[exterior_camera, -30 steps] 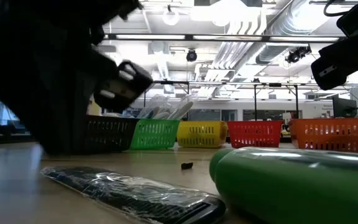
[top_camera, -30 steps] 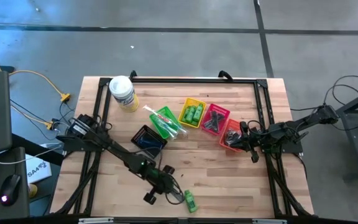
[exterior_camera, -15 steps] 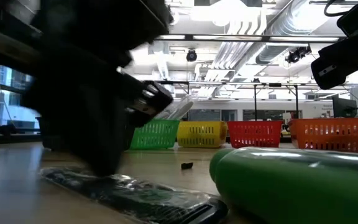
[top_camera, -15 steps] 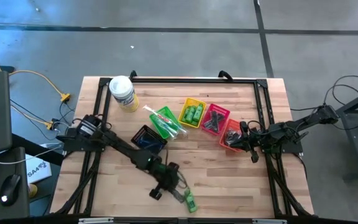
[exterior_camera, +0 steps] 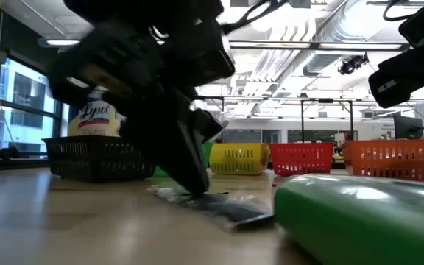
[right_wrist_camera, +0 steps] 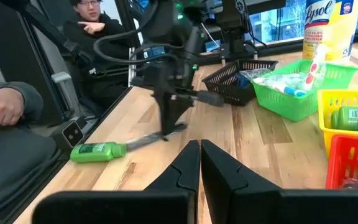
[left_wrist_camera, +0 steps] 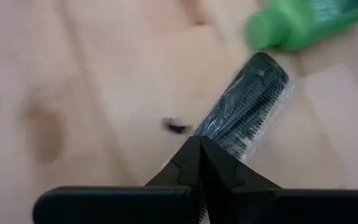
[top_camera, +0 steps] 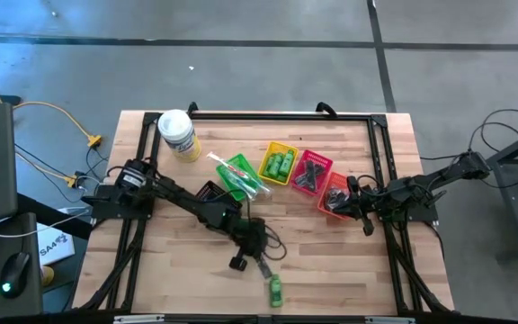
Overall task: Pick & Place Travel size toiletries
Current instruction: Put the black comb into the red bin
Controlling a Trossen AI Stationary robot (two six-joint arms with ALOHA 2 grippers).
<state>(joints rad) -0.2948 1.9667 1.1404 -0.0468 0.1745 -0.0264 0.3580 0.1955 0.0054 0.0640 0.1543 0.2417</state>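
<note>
While the green mini bottle point(top_camera: 276, 291) lies loose at the near edge of the table point(top_camera: 349, 270), the left gripper point(top_camera: 252, 255) sits just beyond it, fingers shut and pressing on top of the wrapped black comb point(left_wrist_camera: 244, 106). The low view shows the comb point(exterior_camera: 212, 206) lying on the wood under the fingertips.

- Comb's long axis runs straight out from the fingertips toward the bottle point(left_wrist_camera: 297, 25); the comb's near end is just beside the bottle, apart I think, contact can't be ruled out.
- Left arm owns this one. Right gripper point(top_camera: 360, 214) is well apart, clamped shut on nothing, parked over the table's right side beside the orange basket point(top_camera: 334, 195).
- Baskets lie farther back: black basket point(top_camera: 212, 200) nearest the left gripper, then green basket point(top_camera: 239, 175), yellow basket point(top_camera: 280, 163), red basket point(top_camera: 311, 171).
- Judgement: which basket takes combs I can't tell; black is the shortest carry.
- Risk: the fingertips only press on the wrap partway along, so the comb could swing or slip.

White-lidded tub point(top_camera: 179, 135) sits at the far left corner, not part of this.
</note>
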